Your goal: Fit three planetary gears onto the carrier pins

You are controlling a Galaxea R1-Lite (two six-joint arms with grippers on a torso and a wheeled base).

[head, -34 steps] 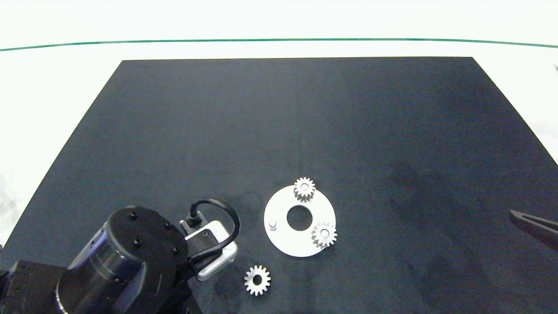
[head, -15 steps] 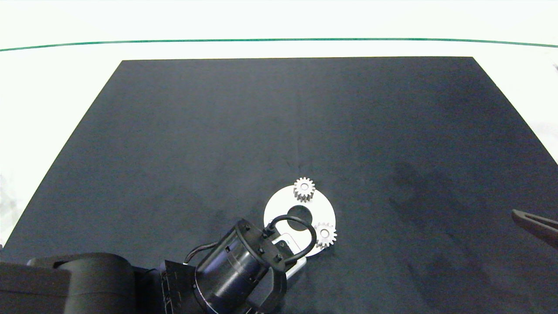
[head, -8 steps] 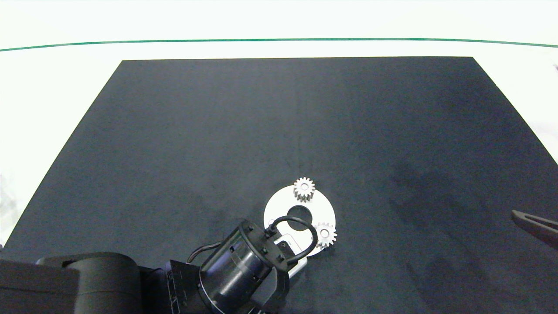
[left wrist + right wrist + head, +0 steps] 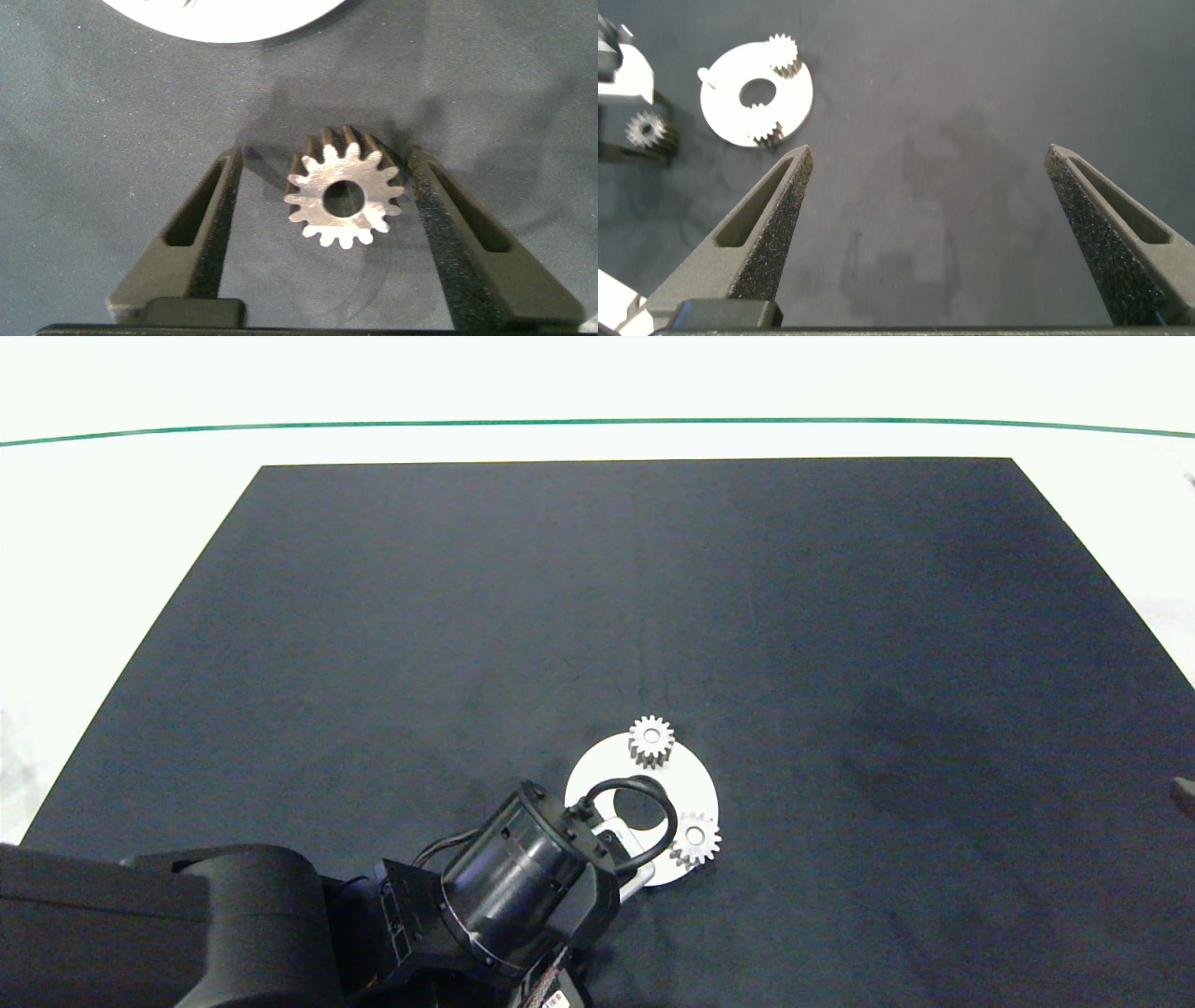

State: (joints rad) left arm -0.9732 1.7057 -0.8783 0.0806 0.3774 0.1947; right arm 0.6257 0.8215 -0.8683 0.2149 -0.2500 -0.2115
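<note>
You are straddling the loose silvery toothed metal gear (image 4: 342, 198) with the left gripper (image 4: 327, 201), fingers wide apart and gripping nothing, centring it for pickup.

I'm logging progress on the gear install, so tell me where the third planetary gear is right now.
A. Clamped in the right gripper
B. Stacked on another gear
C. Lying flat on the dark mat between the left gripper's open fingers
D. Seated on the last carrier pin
C: in the left wrist view the loose gear lies flat on the dark mat, between the open fingers of the left gripper.
</note>
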